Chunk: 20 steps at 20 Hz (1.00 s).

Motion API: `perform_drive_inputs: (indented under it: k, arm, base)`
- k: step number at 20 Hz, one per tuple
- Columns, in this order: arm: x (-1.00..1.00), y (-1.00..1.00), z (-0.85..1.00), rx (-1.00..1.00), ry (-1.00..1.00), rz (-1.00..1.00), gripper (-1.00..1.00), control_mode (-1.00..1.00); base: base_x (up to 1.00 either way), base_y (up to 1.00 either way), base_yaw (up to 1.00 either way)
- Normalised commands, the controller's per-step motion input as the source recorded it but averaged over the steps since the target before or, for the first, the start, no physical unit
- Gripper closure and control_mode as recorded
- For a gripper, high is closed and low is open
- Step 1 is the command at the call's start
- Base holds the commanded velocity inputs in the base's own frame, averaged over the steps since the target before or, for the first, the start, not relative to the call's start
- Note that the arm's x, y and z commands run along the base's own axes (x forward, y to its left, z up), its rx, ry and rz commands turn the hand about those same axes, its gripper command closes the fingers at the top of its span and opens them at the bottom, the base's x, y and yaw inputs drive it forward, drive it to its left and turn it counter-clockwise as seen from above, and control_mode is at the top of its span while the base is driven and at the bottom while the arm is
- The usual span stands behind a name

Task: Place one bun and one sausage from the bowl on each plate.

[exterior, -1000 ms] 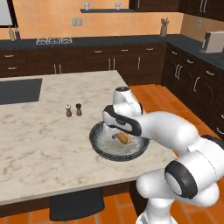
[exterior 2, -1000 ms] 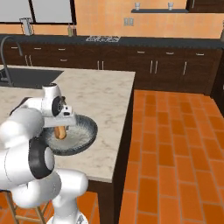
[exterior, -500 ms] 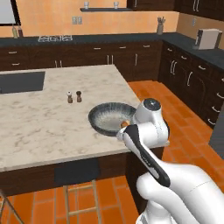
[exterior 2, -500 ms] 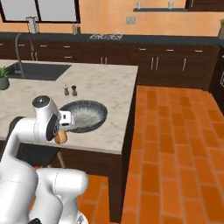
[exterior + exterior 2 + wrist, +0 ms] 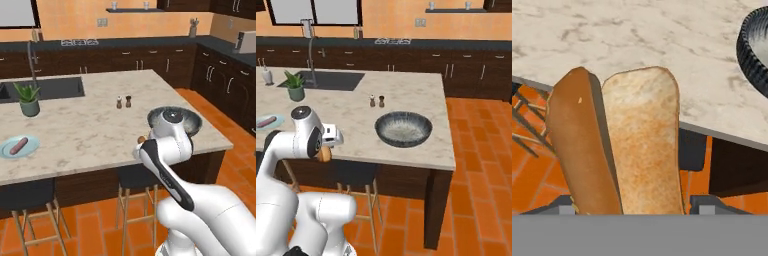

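My gripper (image 5: 632, 206) is shut on a split brown bun (image 5: 619, 145) that stands up between the fingers. In the right base view the gripper (image 5: 326, 149) hangs with the bun (image 5: 324, 154) just off the island's front edge, left of the bowl (image 5: 403, 129). That wide dark bowl has a speckled inside with nothing visible in it. Its rim (image 5: 751, 47) shows in the hand view, and my arm partly hides the bowl (image 5: 186, 120) in the left base view. Far left, a pale blue plate (image 5: 7, 149) (image 5: 260, 125) carries a sausage (image 5: 19, 145) (image 5: 267, 120).
Salt and pepper shakers (image 5: 376, 101) (image 5: 123, 102) stand mid-island behind the bowl. A potted plant (image 5: 28, 99) (image 5: 295, 85) sits by the sink (image 5: 47, 88). A dark stool (image 5: 27, 194) stands under the counter's front edge.
The whole picture has shifted, so the camera has moved. My gripper, still holding the bun, has left the bowl and gone left to the island's front edge.
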Motion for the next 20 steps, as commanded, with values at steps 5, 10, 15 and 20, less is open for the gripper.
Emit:
perform_drive_inputs:
  k: [5,10,15,20]
  arm:
    - [0.0,0.0,0.0,0.0,0.0,0.0,1.0,1.0]
    - [0.0,0.0,0.0,0.0,0.0,0.0,1.0,1.0]
    - [0.0,0.0,0.0,0.0,0.0,0.0,1.0,1.0]
    - [0.32,0.26,0.03,-0.02,0.05,-0.08,1.0,-1.0]
  base:
    - [0.03,1.0,-0.1]
    - [0.29,1.0,-0.12]
    - [0.74,0.88,-0.13]
    - [0.47,0.4,-0.11]
